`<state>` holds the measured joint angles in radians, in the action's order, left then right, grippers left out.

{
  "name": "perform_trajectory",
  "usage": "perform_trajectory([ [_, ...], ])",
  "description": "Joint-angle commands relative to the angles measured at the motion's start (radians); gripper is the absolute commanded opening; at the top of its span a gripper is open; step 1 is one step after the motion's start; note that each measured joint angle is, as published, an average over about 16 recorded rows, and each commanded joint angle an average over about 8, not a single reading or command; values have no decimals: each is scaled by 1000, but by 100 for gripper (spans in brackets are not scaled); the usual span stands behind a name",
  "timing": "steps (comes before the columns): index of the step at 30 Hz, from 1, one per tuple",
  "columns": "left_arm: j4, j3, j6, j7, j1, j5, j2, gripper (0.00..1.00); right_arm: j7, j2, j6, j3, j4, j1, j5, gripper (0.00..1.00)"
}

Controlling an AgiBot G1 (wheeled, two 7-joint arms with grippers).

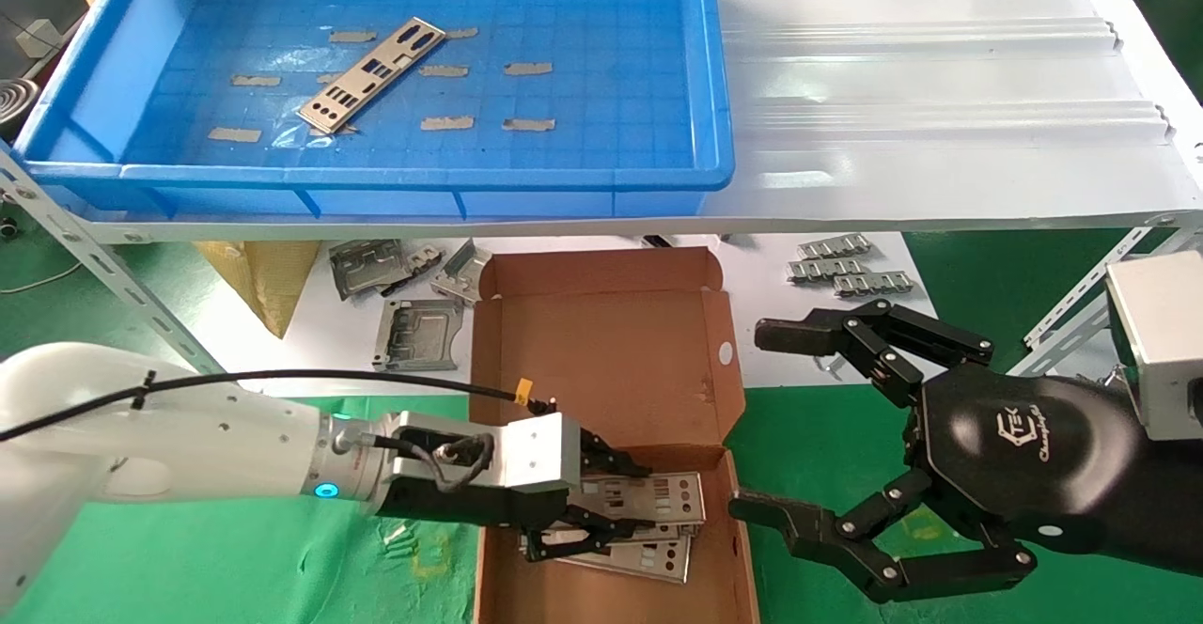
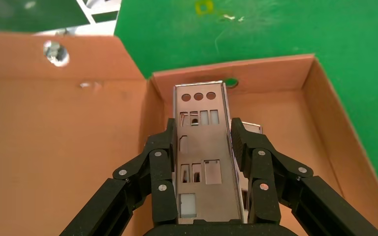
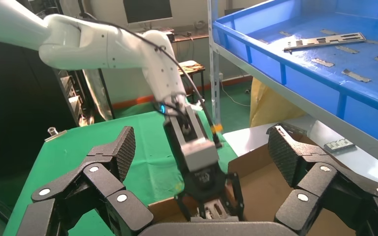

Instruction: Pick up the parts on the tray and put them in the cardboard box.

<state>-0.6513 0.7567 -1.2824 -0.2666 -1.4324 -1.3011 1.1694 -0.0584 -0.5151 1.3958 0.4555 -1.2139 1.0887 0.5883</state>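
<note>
Green tabletop, cardboard box (image 1: pixel 601 361) open. Left tool (image 1: pixel 587 502) clamps I/O plate (image 2: pixel 204 152) just above stacked plates (image 1: pixel 648 549) inside; lower flat before release. Right tool (image 1: pixel 799 427) spread wide, idle beside.

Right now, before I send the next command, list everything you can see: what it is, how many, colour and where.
Tray: one, bright blue, on the white shelf, tan tape bits on its floor.
Part in tray: one, silver, lying diagonally on the tray floor.
Cardboard box: one, brown, open, on the green table below the shelf.
Parts in box: at least two, silver, overlapping at the near end.
Held part: one, silver, gripped over the box.
Folded frame pieces: several, grey, on white sheet beside the box.
Ridged strips: three, silver, beyond the box.
White corrugated sheet: one, on the shelf beside the tray.
Left pincer: shut on the held part, inside the box.
Right pincer: open, empty, beside the box.
</note>
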Motion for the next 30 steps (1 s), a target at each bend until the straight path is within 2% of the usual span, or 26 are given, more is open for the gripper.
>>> perform_trajectory([
  [1,13,4,24,-21,20,-9,14,0,0,0,0,0,0,0,0,100],
  [3,27,10,36,-40,24,-20,26,1,0,0,0,0,0,0,0,100],
  [4,33,13,42,-50,25,-26,31,4,0,0,0,0,0,0,0,100],
  [5,39,15,47,-59,27,-31,36,12,0,0,0,0,0,0,0,100],
  [11,64,26,74,-101,25,-57,57,86,0,0,0,0,0,0,0,100],
  [12,67,27,76,-104,23,-59,59,95,0,0,0,0,0,0,0,100],
  [13,70,28,78,-106,21,-62,61,100,0,0,0,0,0,0,0,100],
  [21,86,28,67,-109,4,-61,65,100,0,0,0,0,0,0,0,100],
  [30,76,16,-25,-78,-7,-16,48,100,0,0,0,0,0,0,0,100],
])
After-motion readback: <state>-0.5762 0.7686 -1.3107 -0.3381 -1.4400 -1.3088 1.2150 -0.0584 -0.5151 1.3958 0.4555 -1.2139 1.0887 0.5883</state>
